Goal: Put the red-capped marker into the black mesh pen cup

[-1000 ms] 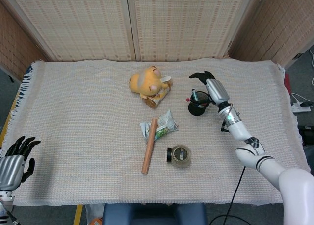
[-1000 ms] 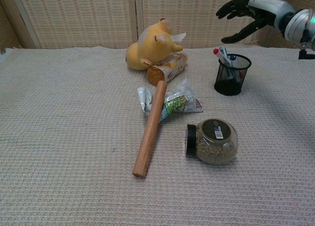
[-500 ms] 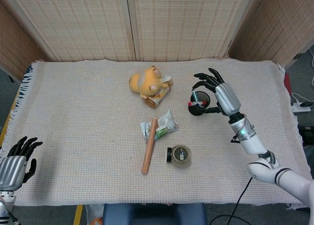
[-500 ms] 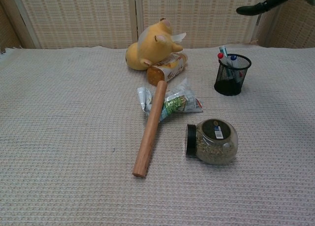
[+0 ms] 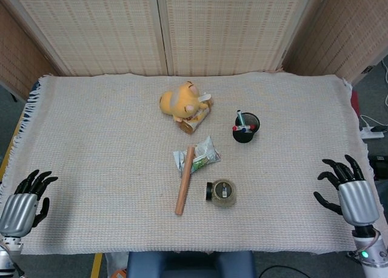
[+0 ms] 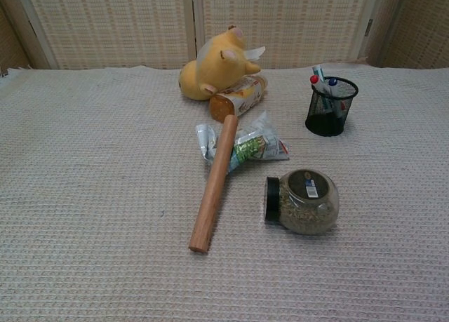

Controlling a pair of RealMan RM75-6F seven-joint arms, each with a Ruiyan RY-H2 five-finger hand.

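One red-capped marker (image 6: 318, 88) is standing in one black mesh pen cup (image 6: 330, 109), leaning with cap up and left. Both the left hand (image 5: 21, 206) and right hand (image 5: 352, 195) are in the air near, fingers apart.

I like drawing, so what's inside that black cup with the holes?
The black mesh pen cup holds the red-capped marker, leaning left, a blue-capped one and another pen. Their lower ends are hidden behind the mesh.
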